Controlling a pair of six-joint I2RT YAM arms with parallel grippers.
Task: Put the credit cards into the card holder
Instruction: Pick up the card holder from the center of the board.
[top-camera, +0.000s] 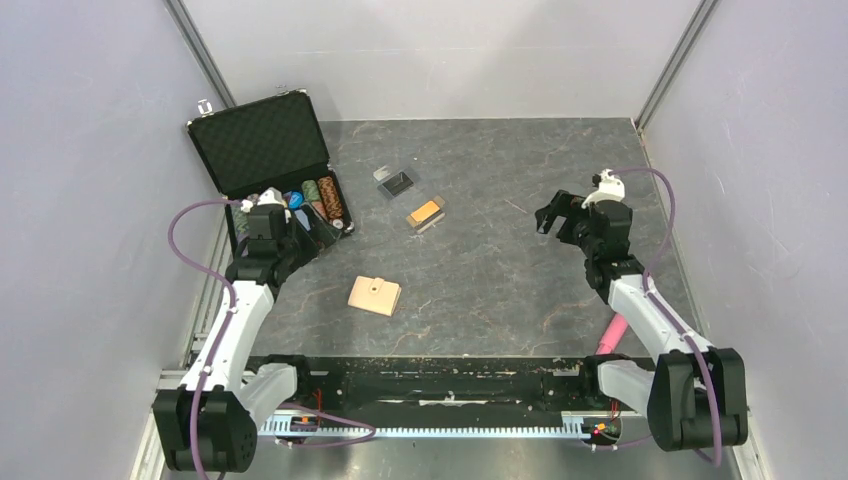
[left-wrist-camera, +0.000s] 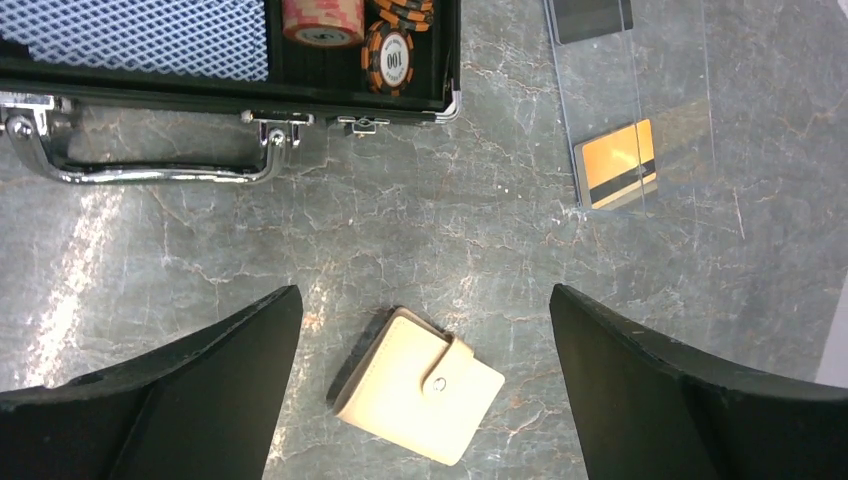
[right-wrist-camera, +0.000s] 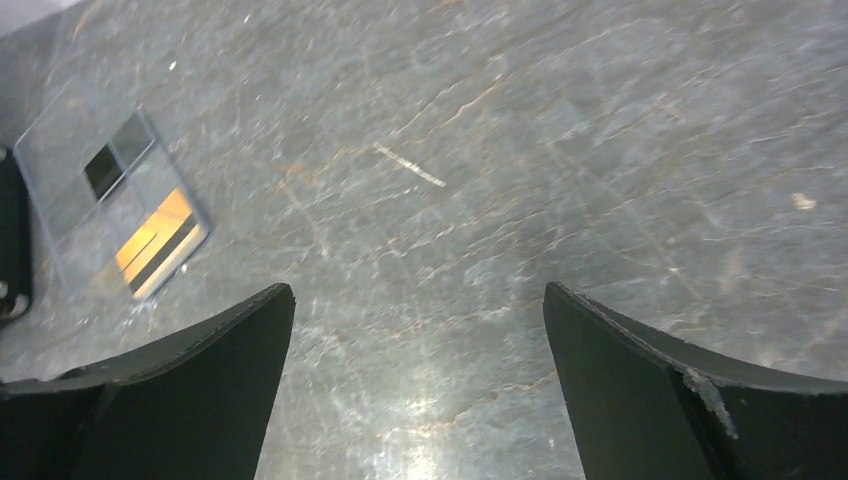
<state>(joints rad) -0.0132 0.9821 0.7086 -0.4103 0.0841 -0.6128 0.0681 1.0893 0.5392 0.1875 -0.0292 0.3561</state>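
Observation:
The tan card holder lies closed on the table's near middle; in the left wrist view it sits between my open fingers, below them, with its snap tab shut. The gold-orange card lies in a clear sleeve at mid table and shows in the left wrist view and the right wrist view. The black card lies in another clear sleeve just beyond it. My left gripper is open and empty near the case. My right gripper is open and empty over bare table at the right.
An open black foam-lined case stands at the back left with poker chips and a patterned deck in it; its chrome handle faces the near edge of the table. Grey walls close in the left, right and back sides.

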